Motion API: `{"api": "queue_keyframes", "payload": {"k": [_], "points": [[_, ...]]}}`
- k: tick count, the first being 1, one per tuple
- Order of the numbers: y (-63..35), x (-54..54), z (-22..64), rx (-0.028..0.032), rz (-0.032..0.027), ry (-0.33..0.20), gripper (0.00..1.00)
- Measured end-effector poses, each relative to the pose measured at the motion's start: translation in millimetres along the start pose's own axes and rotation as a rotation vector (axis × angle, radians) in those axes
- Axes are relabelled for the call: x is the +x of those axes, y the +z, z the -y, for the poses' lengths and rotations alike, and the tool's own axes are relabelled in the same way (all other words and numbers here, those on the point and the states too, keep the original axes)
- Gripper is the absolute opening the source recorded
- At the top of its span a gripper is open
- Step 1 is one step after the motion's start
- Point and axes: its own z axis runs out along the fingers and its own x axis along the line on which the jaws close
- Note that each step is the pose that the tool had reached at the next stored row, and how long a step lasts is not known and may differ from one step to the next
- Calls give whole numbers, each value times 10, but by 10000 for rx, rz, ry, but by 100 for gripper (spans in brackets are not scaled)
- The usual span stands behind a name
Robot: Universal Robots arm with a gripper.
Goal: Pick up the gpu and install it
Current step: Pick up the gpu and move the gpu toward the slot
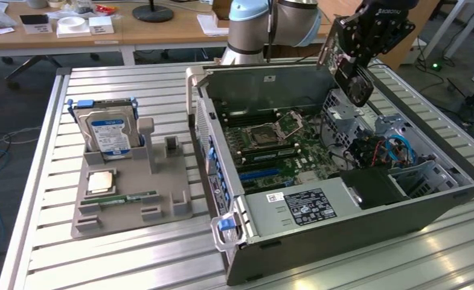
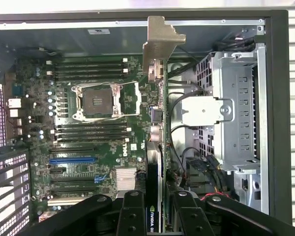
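On the body of the gripper (image 1: 352,59) I read the pale word ROBOTIQ; on the motherboard (image 2: 113,152) stands the white DELL logo, turned sideways, near the memory slots; on the edge of the gpu (image 2: 154,191) I can read NVIDIA and then the letters QU, where the picture ends; the power supply (image 1: 301,206) carries a big label, the hard drive (image 1: 108,134) a blue one, and the case wall (image 2: 64,42) a small white sticker (image 2: 98,31), but their print I cannot read.
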Motion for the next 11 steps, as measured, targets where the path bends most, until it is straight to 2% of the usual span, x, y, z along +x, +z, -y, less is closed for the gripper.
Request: {"api": "queue_keyframes", "payload": {"k": [6, 11], "points": [[3, -91, -6, 1, 0, -1, 26], [34, -103, -5, 1, 0, 0, 26]]}}
